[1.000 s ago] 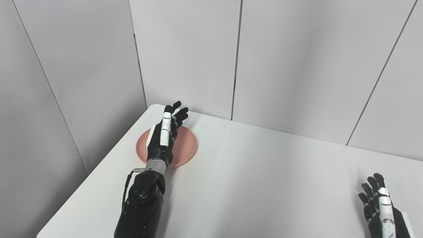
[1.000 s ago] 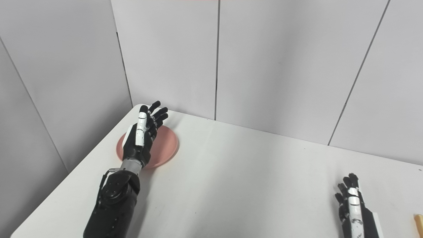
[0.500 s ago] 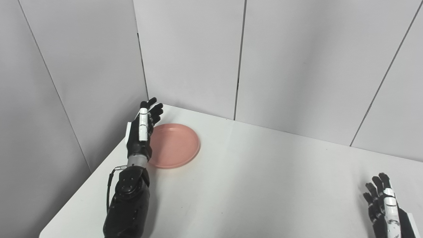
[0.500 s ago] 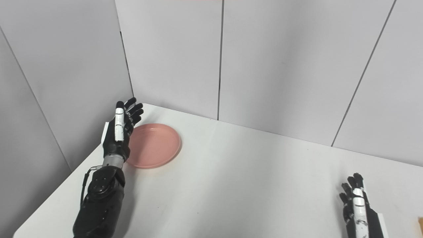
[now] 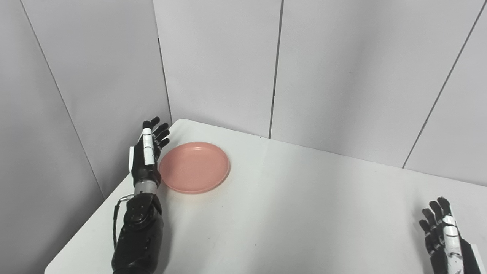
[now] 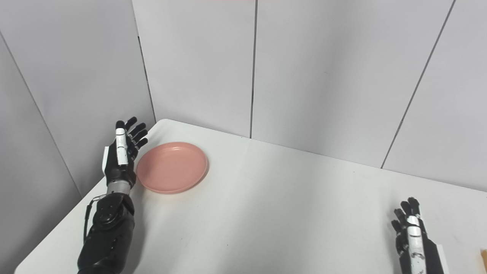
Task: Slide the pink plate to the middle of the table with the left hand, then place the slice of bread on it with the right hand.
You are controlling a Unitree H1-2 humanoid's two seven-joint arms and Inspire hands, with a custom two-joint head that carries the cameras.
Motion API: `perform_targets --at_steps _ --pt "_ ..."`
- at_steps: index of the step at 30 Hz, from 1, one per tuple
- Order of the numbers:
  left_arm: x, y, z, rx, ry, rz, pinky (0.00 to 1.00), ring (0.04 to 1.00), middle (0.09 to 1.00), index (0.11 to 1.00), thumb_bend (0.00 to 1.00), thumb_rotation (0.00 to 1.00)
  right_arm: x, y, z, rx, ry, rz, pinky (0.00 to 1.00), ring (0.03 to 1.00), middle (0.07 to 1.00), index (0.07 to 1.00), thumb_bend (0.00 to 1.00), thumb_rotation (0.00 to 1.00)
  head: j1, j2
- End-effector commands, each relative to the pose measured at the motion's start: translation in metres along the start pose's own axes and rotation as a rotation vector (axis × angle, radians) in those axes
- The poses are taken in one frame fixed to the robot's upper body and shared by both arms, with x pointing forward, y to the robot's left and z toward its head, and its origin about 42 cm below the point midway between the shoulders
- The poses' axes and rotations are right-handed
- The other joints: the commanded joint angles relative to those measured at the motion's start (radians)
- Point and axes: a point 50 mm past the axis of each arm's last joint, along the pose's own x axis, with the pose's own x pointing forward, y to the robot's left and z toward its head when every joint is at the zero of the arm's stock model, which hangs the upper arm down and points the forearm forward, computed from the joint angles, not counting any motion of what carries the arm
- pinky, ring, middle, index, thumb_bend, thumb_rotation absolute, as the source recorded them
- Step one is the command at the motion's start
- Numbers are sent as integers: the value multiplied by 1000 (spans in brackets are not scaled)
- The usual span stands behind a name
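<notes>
A round pink plate (image 5: 194,167) lies flat near the table's far left corner. My left hand (image 5: 146,154) stands on edge just left of the plate's rim, open, fingers stretched toward the back wall, at or beyond the table's left edge; contact with the plate cannot be told. My right hand (image 6: 411,236) rests open at the near right of the table, holding nothing. A sliver of something tan, perhaps the bread (image 6: 483,258), shows at the right eye view's lower right border; the rest is cut off.
The white table (image 5: 289,205) runs from the corner at the back left to the near right. Grey wall panels (image 5: 217,64) close it in behind and on the left, close to the left hand.
My left hand has moved left off the plate, from above its middle to beside its left rim. The plate has stayed in place. The camera shifted slightly. The right hand barely moved.
</notes>
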Motion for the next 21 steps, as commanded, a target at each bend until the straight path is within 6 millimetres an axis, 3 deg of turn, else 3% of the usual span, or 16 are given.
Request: perform_targets --at_steps 1,12,21 --pt "20 0 25 7 -110 7 836 819 794 827 682 1000 9 3 21 -1 -98 24 1000 985 993 1000 520 869 1 -1" --pt "25 15 16 27 -89 43 929 841 806 816 675 1000 9 3 24 8 -102 24 1000 983 993 1000 518 852 7 -1" --pt "28 10 7 45 -46 12 940 845 804 809 679 1000 10 3 25 -2 -109 27 1000 987 994 1000 506 871 3 0"
